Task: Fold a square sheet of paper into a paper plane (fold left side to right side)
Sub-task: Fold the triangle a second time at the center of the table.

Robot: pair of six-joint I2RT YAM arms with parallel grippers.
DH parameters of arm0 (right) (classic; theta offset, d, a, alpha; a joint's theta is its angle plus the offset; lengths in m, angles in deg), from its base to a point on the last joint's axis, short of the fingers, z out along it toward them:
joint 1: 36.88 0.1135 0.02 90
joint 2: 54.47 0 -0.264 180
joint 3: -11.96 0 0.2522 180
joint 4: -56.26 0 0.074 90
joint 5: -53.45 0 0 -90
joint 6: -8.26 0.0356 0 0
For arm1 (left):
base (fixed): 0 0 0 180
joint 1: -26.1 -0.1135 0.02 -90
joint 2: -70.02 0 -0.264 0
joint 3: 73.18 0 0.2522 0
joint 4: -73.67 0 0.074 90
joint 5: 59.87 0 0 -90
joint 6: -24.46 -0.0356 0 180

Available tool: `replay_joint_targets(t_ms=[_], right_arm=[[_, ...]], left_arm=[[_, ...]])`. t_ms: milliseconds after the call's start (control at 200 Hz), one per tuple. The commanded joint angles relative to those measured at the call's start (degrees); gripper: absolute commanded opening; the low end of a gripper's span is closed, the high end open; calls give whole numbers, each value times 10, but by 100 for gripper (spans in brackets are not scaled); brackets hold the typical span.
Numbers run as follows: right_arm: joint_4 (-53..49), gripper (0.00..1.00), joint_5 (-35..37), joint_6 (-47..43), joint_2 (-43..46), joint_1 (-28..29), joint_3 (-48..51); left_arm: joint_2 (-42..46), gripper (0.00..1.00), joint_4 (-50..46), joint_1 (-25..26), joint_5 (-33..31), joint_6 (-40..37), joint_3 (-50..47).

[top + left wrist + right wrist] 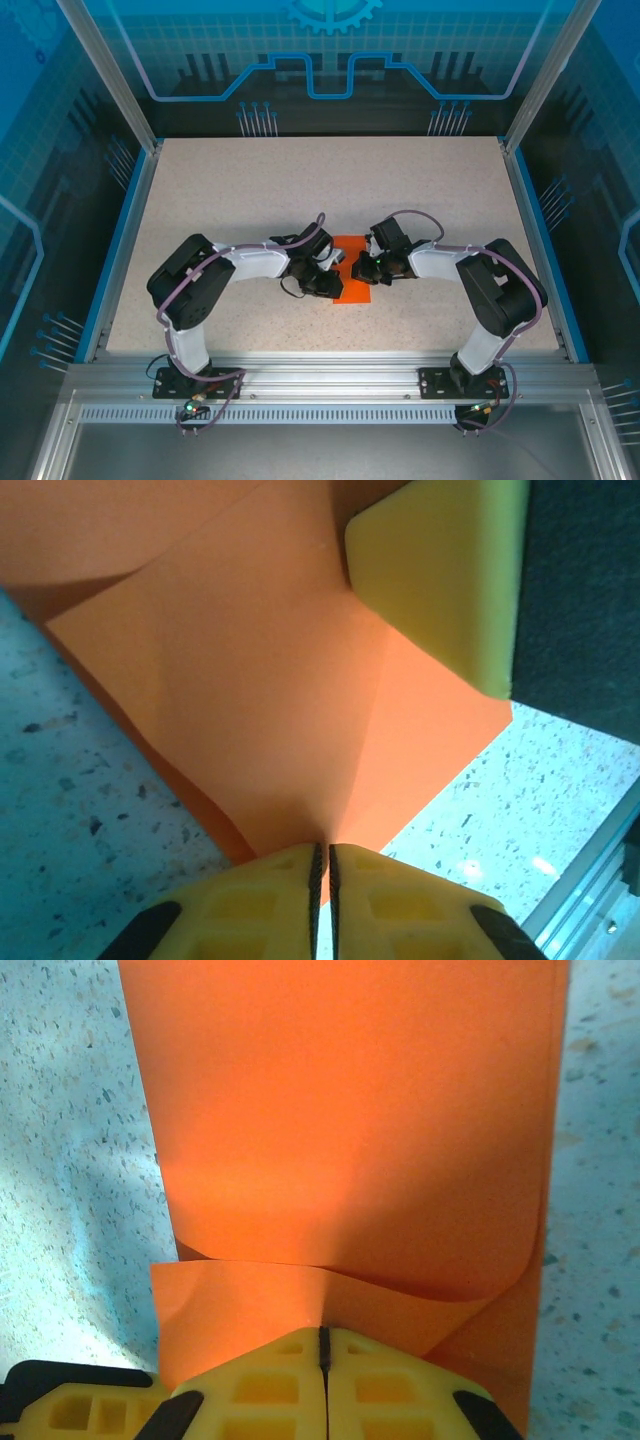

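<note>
Paper (353, 292) lies mid-table (250, 200), partly folded, between your two arms. Your left gripper (322, 858) has its fingers pressed together on a raised point of the paper, and a crease runs straight into the seam. Your right gripper (323, 1345) is closed as well, pinching the paper around its middle, where a flap curls over the flat layer. From the left wrist, one yellow finger (440, 580) of the right gripper sits over the paper, just across from the left fingers.

square sheet of paper (355, 293): one is lying here
robot arms: two are reaching in, left arm (200, 285), right arm (495, 285)
grippers: two, left gripper (322, 865), right gripper (323, 1345)
speckled table (250, 190): one
</note>
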Motion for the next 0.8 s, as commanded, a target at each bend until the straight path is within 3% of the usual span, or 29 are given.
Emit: replay_joint_targets(t_ms=[0,230,795], right_arm=[[-56,6,21,-17,6,5,6],[-46,5,17,-28,49,5,5],[10,5,-17,-27,57,57,28]], left_arm=[[-13,9,-32,1,-16,-15,-4],[-19,0,-33,2,-29,-19,-20],[-21,0,-36,5,-34,-22,-16]])
